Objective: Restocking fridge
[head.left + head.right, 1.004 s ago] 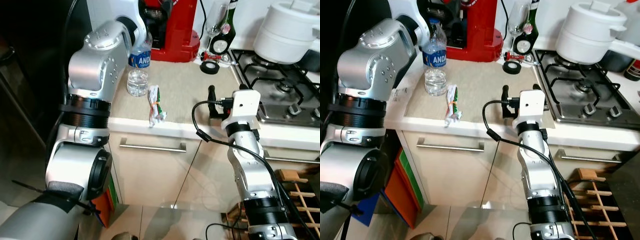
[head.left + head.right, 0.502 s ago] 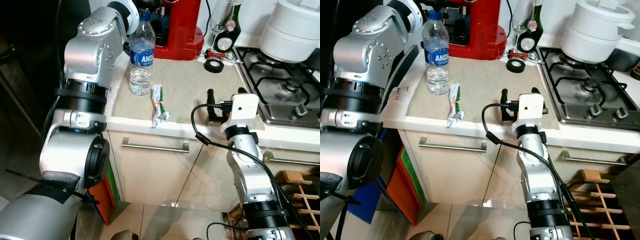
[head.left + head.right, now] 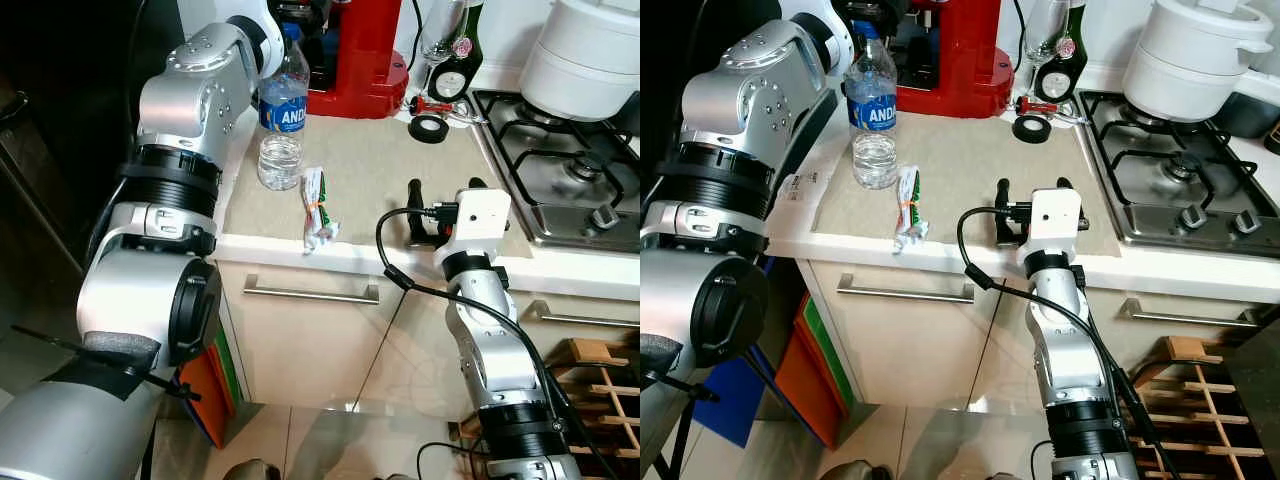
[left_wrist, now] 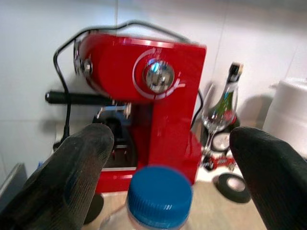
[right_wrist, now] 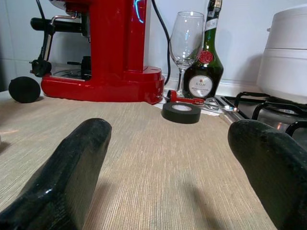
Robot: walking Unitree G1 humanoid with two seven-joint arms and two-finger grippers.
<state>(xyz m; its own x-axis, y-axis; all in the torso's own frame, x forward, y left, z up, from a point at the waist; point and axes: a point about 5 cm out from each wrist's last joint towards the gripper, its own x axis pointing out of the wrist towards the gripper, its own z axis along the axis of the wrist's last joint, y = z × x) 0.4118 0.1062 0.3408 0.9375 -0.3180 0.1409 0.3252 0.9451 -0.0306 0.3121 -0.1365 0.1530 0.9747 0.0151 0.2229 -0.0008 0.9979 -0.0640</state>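
A clear water bottle (image 3: 280, 120) with a blue cap (image 4: 159, 195) and a blue label stands upright on the beige counter mat (image 3: 370, 170), in front of a red coffee machine (image 3: 358, 50). My left gripper (image 4: 170, 143) is open at the bottle's top, one black finger (image 4: 81, 158) on each side of the cap and apart from it. My right gripper (image 3: 445, 187) rests open, low over the mat near the counter's front edge, with nothing between its fingers (image 5: 72, 172).
A crumpled snack wrapper (image 3: 315, 210) lies beside the bottle. A black tape roll (image 3: 428, 127), a wine glass (image 5: 186, 38) and a dark bottle (image 5: 204, 57) stand at the back. A gas hob (image 3: 570, 170) with a white pot (image 3: 590, 50) is at the right. Below are a drawer handle (image 3: 310, 293) and a wooden rack (image 3: 600, 380).
My left arm has reached back to the bottle's top. The bottle has stayed in place. The camera has shifted a little, and the right arm is barely changed.
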